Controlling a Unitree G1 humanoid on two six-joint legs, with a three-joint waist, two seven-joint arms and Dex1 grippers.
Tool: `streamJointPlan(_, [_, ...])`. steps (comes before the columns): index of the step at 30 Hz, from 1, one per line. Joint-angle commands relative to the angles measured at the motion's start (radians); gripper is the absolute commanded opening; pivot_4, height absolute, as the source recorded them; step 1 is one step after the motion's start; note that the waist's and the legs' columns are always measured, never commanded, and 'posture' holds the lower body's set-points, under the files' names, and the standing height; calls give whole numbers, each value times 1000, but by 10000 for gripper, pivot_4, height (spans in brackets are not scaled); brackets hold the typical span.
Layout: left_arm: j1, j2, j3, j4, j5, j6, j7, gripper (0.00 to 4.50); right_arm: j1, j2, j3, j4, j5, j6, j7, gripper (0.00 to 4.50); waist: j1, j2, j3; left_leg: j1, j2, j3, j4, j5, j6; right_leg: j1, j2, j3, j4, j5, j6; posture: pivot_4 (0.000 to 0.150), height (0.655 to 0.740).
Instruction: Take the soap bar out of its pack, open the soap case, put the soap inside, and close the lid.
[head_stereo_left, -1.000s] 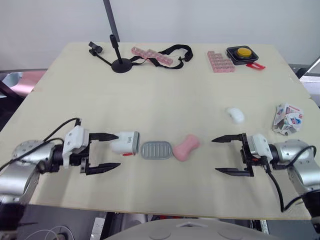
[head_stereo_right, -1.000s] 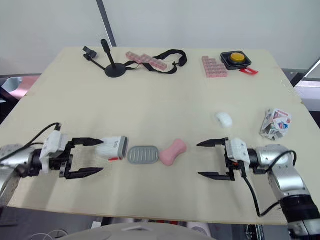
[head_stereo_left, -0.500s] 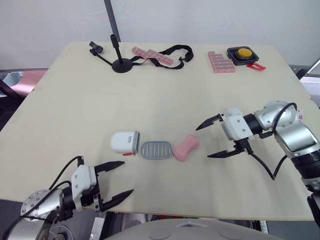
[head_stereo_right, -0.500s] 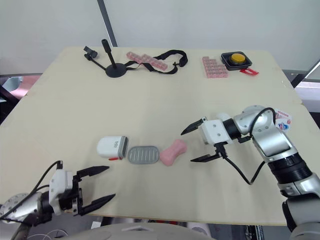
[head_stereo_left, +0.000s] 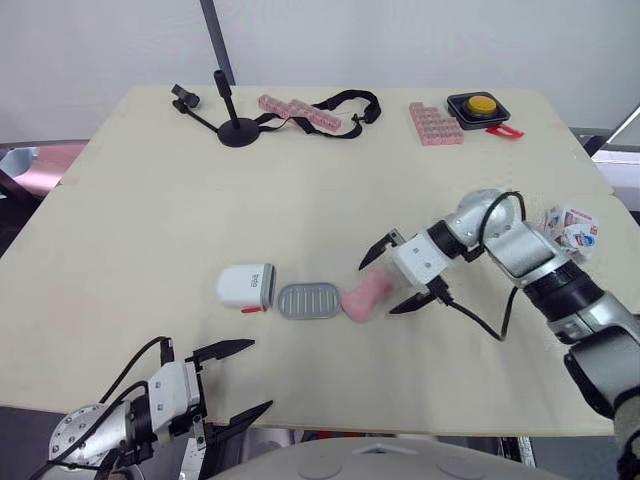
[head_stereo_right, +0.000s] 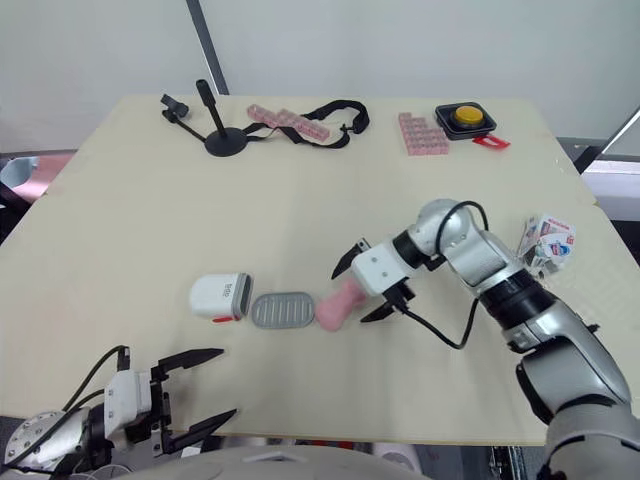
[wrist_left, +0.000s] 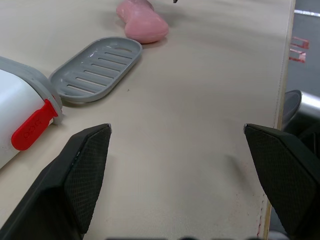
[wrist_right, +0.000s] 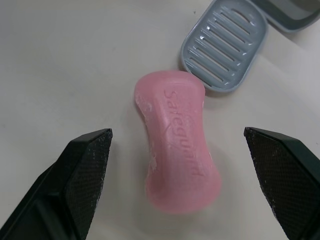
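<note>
The pink soap bar (head_stereo_left: 366, 295) lies bare on the table, touching the right end of a grey ribbed tray (head_stereo_left: 310, 300). Left of the tray, the white soap case (head_stereo_left: 246, 287) with a red latch lies on its side. My right gripper (head_stereo_left: 378, 288) is open, one finger on each side of the soap's right end; in the right wrist view the soap (wrist_right: 177, 165) lies between the fingers. My left gripper (head_stereo_left: 259, 374) is open and holds nothing, low at the table's front edge, short of the case (wrist_left: 20, 115). The crumpled soap pack (head_stereo_left: 570, 225) lies at the right edge.
At the back of the table stand a black phone stand (head_stereo_left: 235, 128), pink pill boxes (head_stereo_left: 300, 110) with a black strap (head_stereo_left: 350, 105), a pink block set (head_stereo_left: 435, 122) and a yellow button box (head_stereo_left: 482, 104). The table's front edge (wrist_left: 280, 100) is close to my left gripper.
My right gripper has swung left across the table and now straddles the soap, still open. My left gripper dropped back to the front edge, away from the case, and stays there.
</note>
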Motion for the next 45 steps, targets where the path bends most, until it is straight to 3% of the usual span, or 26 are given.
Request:
streamJointPlan(1, [5,5,-12,-6,-10,-43,0,44979,-46,28,29,58,-35,-43,44,45000,-1,0,0,0,0,0,0,0,0,0,0,0,0,0,0,1500,7395])
streamJointPlan(20, [19,2,-75,-33,-22,-36,42,44979,-155,96,156,214,-52,-42,67,45000,-2,0,0,0,1,1,2,0,-1,-2,1,1,5,0,0,1500,7395])
streamJointPlan(29, [4,-12,-166,-105,37,20,145,45000,-158,95,176,226,-38,-38,67,17212,-5,-1,-1,2,2,2,4,1,-2,-2,1,2,8,0,0,1500,7395])
streamJointPlan(36, [42,20,-159,-185,32,57,191,45000,-136,62,136,134,7,41,67,16839,-1,-1,-1,1,2,2,4,1,-2,-2,1,2,8,0,-1,1500,7395])
streamJointPlan(45, [-18,63,-52,-127,-79,101,173,45000,-51,32,-24,-259,137,624,-85,16839,10,-1,-1,2,2,2,4,4,-10,-3,3,5,9,0,0,1500,7395])
